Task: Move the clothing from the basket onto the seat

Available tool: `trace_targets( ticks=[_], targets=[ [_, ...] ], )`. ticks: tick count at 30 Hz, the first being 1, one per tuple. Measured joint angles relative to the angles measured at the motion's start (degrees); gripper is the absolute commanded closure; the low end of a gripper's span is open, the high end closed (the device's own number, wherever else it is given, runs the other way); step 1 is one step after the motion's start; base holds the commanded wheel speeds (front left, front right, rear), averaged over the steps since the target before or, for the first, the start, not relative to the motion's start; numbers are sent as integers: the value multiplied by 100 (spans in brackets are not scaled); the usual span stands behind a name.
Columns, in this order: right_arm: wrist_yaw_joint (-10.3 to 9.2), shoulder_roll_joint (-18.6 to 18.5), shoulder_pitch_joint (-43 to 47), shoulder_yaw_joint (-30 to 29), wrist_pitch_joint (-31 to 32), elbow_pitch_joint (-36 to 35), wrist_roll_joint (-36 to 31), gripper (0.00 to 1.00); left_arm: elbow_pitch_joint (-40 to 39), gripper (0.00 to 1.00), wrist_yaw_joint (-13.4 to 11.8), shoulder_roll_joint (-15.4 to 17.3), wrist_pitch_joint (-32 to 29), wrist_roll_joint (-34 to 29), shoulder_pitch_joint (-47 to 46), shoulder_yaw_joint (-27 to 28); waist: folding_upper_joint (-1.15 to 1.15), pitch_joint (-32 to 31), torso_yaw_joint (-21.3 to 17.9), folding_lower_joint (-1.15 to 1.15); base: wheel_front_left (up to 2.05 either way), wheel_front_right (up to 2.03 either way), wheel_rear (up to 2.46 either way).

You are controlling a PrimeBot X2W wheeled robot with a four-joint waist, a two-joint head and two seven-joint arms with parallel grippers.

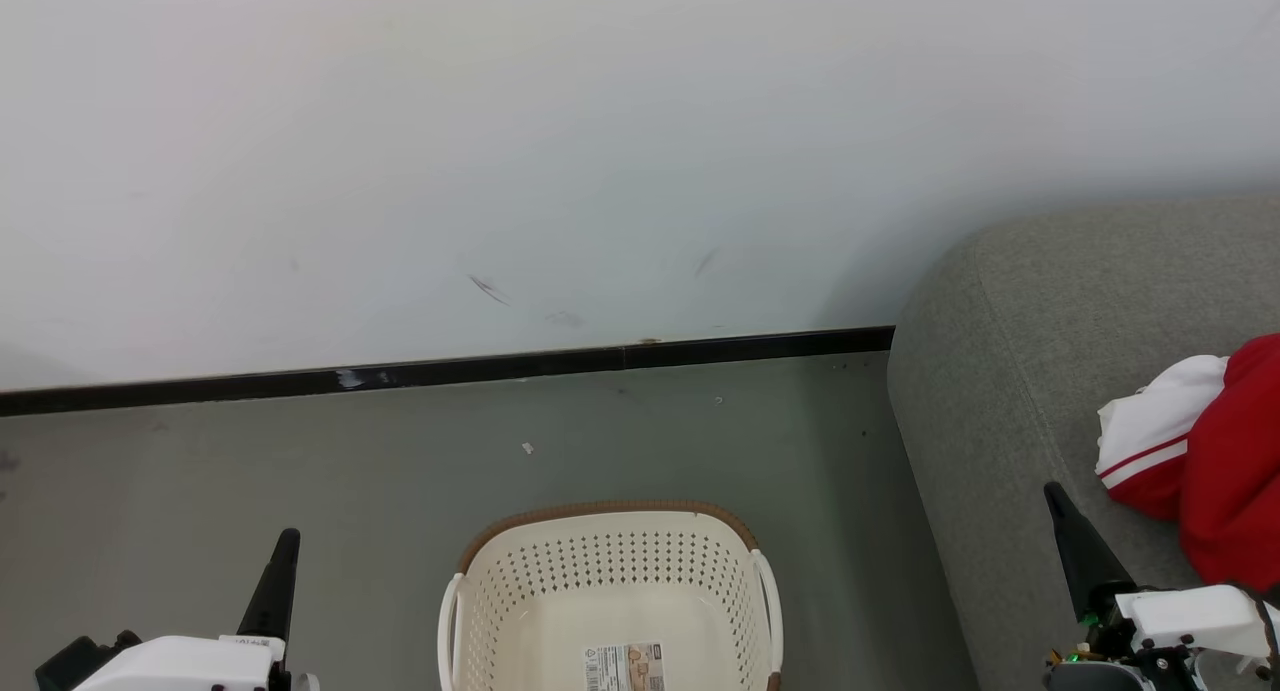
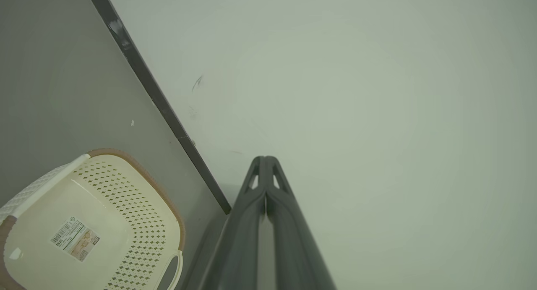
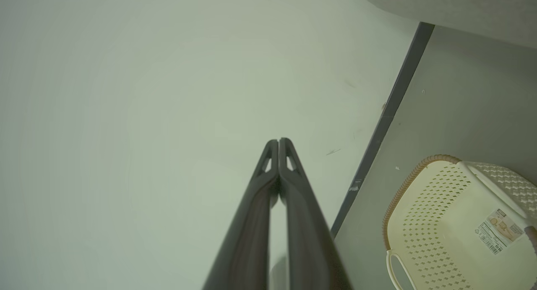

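Scene: We look down on a grey floor [image 1: 300,471] below a white wall [image 1: 500,121], with a black skirting strip [image 1: 450,369] between them.
Clothing: The soft red fabric garments with white striped panels [image 1: 1200,441] lie bunched at the right edge of the frame, on the large grey fabric-upholstered sofa seat [image 1: 1000,371].
Basket: The cream-white perforated plastic laundry basket with a brown rim [image 1: 610,561] stands at the bottom centre. Its floor is bare but for a paper label [image 1: 623,666].
Left claw: The left gripper [image 1: 284,551], at lower left, is pressed narrow with its dark fingers together, holding nothing.
Right claw: The right gripper [image 1: 1056,496], at lower right over the sofa's edge, is likewise pinched closed and empty. It sits just beside the pile, and we cannot tell if it touches.
Step in hand: We judge the transfer all but finished — this is the check.
Doing it well: We would confirm from both wrist views that the basket's near corners hold nothing, and keep the right fingers clear of the white sleeve so nothing drags off the cushion.
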State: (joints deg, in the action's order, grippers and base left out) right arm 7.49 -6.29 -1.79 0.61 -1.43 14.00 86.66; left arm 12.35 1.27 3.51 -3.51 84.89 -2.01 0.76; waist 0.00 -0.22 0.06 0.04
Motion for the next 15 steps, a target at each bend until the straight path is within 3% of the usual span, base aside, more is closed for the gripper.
trace_targets(
  ticks=[15],
  targets=[
    [0,-98,-141,-67,152,80,1159,100,-8,100,298,-133,-222,699,-97,330,0,20,-7,-1,0,0,0]
  ],
)
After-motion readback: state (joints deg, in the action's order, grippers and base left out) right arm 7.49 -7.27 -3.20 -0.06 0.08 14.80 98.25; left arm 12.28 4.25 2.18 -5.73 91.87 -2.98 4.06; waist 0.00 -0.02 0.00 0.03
